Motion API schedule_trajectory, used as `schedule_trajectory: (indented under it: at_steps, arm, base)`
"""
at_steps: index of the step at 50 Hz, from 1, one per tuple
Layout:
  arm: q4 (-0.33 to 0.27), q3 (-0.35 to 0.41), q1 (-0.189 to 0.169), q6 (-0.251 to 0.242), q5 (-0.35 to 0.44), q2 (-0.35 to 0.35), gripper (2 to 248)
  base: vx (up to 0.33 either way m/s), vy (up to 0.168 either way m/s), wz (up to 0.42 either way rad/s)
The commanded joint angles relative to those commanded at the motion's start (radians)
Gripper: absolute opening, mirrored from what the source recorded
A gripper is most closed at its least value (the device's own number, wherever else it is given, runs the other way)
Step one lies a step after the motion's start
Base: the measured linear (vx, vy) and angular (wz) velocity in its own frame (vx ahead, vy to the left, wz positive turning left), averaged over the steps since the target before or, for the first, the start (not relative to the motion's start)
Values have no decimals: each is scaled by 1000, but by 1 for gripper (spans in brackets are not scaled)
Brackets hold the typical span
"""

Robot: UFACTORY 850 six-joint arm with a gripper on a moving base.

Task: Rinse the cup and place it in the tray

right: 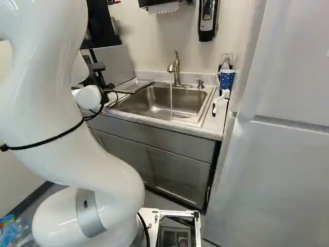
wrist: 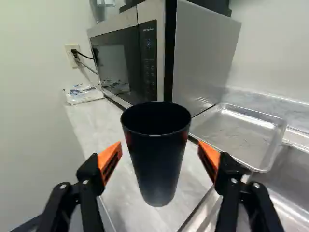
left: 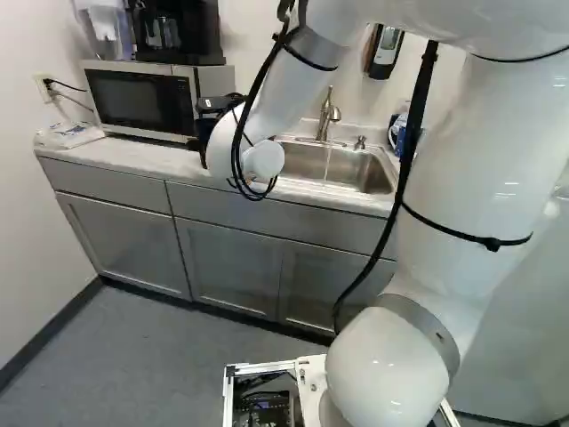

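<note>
Black cup point(wrist: 158, 159) observed upright on the counter point(wrist: 79, 118), between the jaws, with a gap to each orange pad point(wrist: 110, 163). Jaws stand apart, gripping nothing. Metal tray point(wrist: 241, 133) noted ahead of the jaws, past the sink-side finger, near the microwave point(wrist: 200, 58). Sink point(right: 154, 105) lies beside the jaws; water point(right: 171, 98) runs from the faucet point(right: 175, 68) into it. Cup is outside the tray.
</note>
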State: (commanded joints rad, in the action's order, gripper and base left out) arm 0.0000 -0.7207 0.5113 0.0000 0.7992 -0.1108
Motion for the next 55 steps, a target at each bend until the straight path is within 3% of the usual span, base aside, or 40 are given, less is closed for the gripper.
schedule_trajectory:
  at_steps: [3,4,8,9,13,14,38,55]
  arm:
    - [0,0,0,0,0,0,217]
    - [0,0,0,0,0,0,178]
    - [0,0,0,0,0,0,178]
    - [0,0,0,0,0,0,140]
    - [0,0,0,0,0,0,140]
    - [0,0,0,0,0,0,121]
    - [0,-3,-3,0,0,23,121]
    - [0,23,-41,0,0,86,121]
  base:
    - [0,0,0]
    - [0,0,0]
    - [0,0,0]
    - [0,0,0]
    - [0,0,0]
    - [0,0,0]
    - [0,0,0]
    - [0,0,0]
